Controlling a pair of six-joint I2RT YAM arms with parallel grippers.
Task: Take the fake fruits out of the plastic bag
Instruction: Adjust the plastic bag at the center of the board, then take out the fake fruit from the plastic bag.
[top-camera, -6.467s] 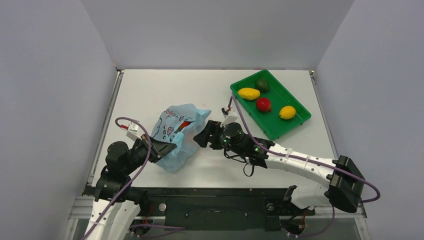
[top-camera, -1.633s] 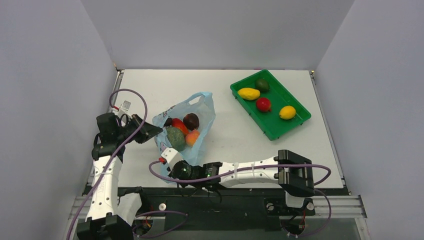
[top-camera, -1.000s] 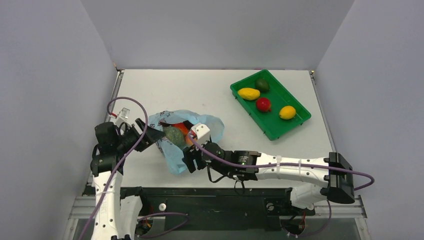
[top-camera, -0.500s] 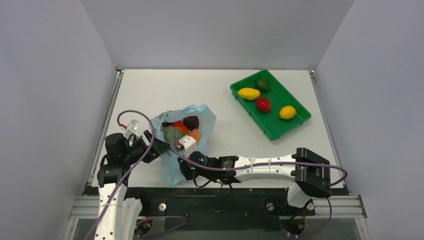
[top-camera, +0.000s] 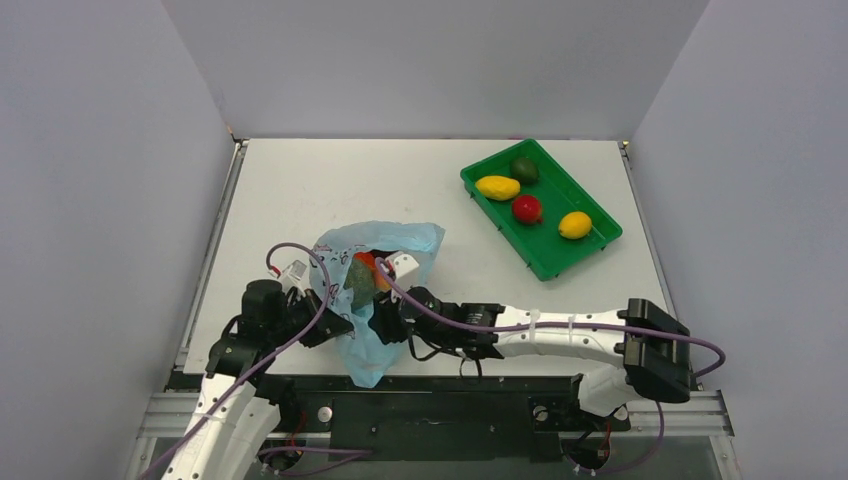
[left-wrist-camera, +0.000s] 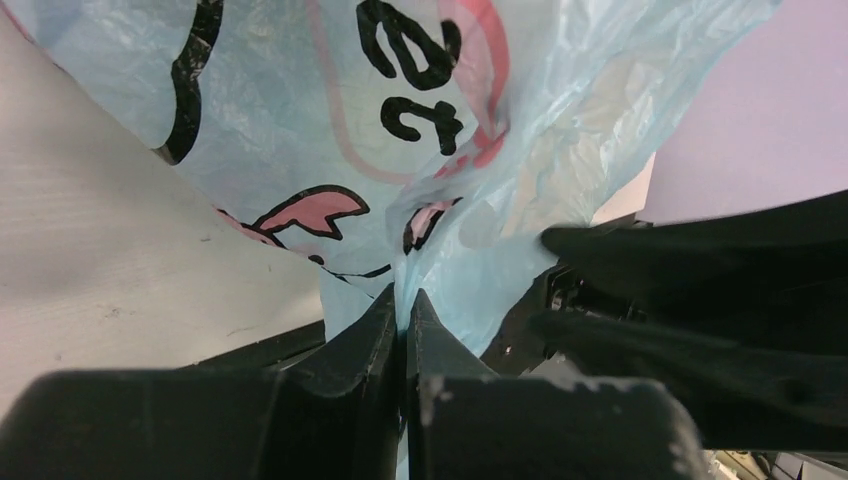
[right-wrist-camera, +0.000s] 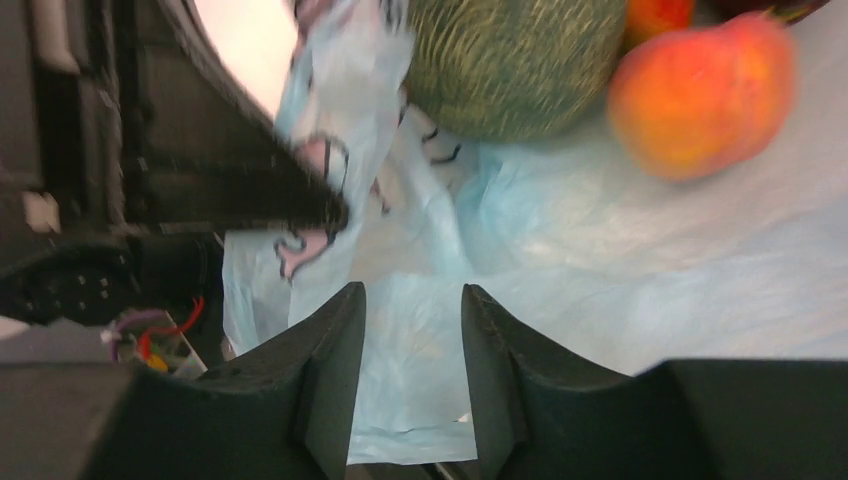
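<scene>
At the near left of the table (top-camera: 300, 190), the left gripper (left-wrist-camera: 404, 305) has dipped lower over the last half second. Its fingers are pressed together on a fold of the plastic bag (top-camera: 410, 240), drawing the thin blue film down toward the near edge. That pull has folded the far flap over the mouth. The dark purple fruit, in plain sight a moment ago, is now mostly covered from above, and the red-orange fruit (top-camera: 366, 261), the peach and the green avocado-like fruit (right-wrist-camera: 510, 55) peep out. The peach (right-wrist-camera: 700, 95) shows just beside the green one in the right wrist view. All of them sit inside the bag, so nothing is out yet, and the narrower opening likely makes the reach harder. Just right of the pile, the right gripper (right-wrist-camera: 412, 300) hovers low over crumpled film, its jaws a moderate way apart with nothing between them. Loose film and the left finger lie in its path. Well apart at the far right, a green tray (top-camera: 556, 188) holds two yellow fruits (top-camera: 497, 187), a red fruit (top-camera: 527, 208) and a dark green fruit (top-camera: 524, 169).
</scene>
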